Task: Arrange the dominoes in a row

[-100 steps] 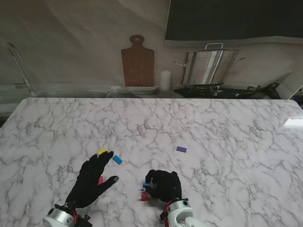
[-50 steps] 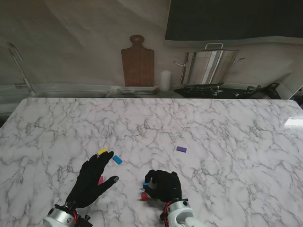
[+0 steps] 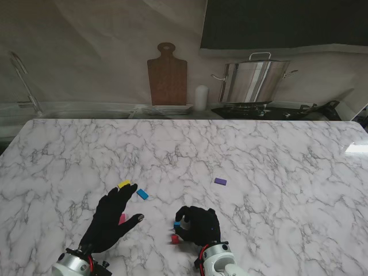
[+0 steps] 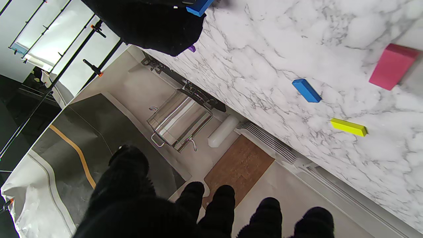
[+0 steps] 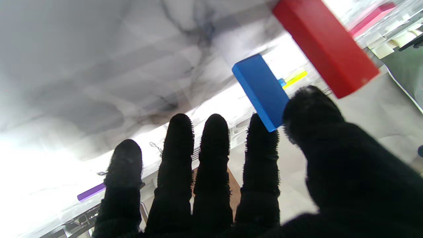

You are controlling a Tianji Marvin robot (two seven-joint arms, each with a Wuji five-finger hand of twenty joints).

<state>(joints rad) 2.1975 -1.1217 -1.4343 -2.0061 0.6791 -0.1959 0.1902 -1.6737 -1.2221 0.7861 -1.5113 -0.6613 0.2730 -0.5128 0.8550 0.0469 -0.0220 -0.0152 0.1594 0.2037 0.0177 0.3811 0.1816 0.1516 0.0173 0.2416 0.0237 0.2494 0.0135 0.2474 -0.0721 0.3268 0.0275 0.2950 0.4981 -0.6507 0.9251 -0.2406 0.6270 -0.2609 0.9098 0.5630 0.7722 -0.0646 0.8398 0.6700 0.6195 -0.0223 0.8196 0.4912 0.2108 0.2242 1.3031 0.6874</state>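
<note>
Now right hand pinches blue domino between thumb and index fingertip, other fingers extended side by side. Red domino on marble table, just left of right hand. Left hand flat, fingers spread, holding nothing, well left of right hand; pink domino peeks from under it. Yellow domino and second blue domino beyond left fingertips. Purple domino farther from me than right hand.
</note>
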